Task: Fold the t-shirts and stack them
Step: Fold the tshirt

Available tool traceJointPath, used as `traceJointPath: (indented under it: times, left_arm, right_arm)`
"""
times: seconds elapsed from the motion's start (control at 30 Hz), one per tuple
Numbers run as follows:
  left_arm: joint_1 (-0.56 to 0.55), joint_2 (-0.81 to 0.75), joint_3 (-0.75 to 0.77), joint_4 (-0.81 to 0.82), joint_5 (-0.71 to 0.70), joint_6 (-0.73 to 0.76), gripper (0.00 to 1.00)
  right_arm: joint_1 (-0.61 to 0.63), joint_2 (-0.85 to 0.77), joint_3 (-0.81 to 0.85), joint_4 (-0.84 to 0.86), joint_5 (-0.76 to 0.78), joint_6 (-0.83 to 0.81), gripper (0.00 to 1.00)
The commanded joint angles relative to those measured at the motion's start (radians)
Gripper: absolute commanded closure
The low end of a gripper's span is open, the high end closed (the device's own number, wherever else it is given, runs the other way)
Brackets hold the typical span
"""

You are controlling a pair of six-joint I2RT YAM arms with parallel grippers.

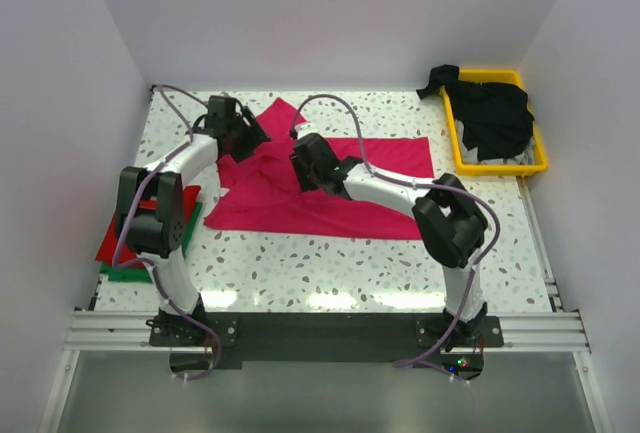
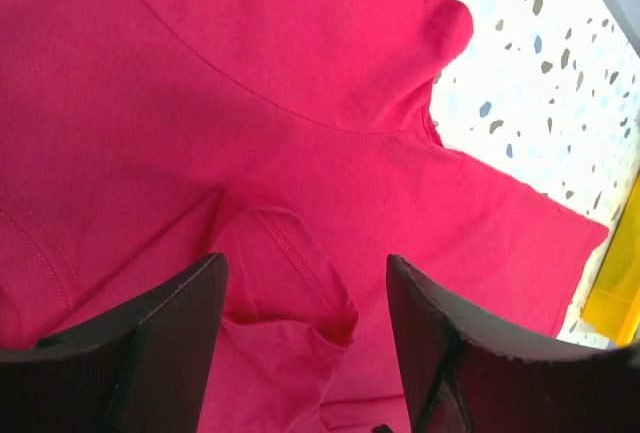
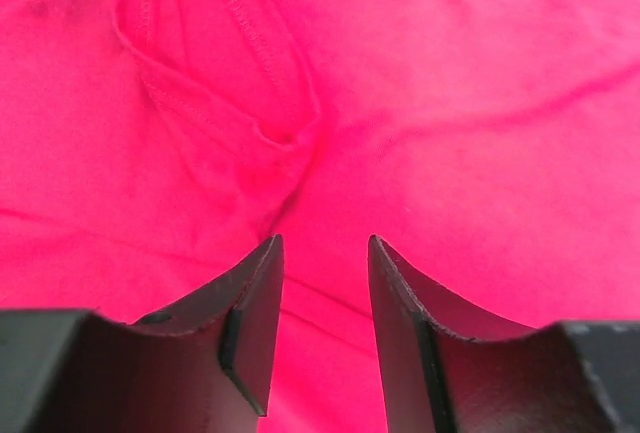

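You're seeing the pink shirt (image 1: 290, 211) lying across frame centre, its long axis running left-right. The left gripper (image 1: 256, 137) and right gripper (image 1: 298, 158) are hanging parted and empty over its left end, the left one sitting farther upper-left.

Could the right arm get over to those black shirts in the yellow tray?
Probably yes. The yellow tray with the black shirts sits on the right arm's own side, with nothing in between. Its fingers are open and empty above the pink shirt. The far corner might be a stretch.
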Motion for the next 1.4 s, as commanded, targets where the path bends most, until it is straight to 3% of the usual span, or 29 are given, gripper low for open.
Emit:
traceJointPath:
  times: [0.0,0.17,0.3,0.57,1.1,1.37]
  left_arm:
    - [0.011,-0.069,0.023,0.052,0.042,0.03,0.28]
    - [0.011,-0.191,-0.079,0.016,0.015,0.032,0.27]
    - [0.006,-0.28,-0.28,0.037,0.014,-0.039,0.27]
    - [0.0,-0.385,-0.486,0.114,0.021,-0.076,0.27]
    - [-0.001,-0.403,-0.572,0.09,-0.082,-0.137,0.26]
    - [0.0,-0.403,-0.581,0.065,-0.104,-0.143,0.26]
  right_arm:
    - [-0.039,-0.117,-0.042,0.011,-0.066,0.035,0.56]
    - [-0.044,-0.115,-0.076,-0.019,-0.156,0.038,0.61]
    - [-0.042,-0.098,-0.11,-0.003,-0.236,0.049,0.67]
    - [-0.021,-0.052,-0.107,-0.014,-0.224,0.02,0.68]
    - [-0.001,-0.005,-0.111,-0.031,-0.193,0.024,0.69]
    - [0.001,-0.023,-0.123,-0.034,-0.158,0.023,0.83]
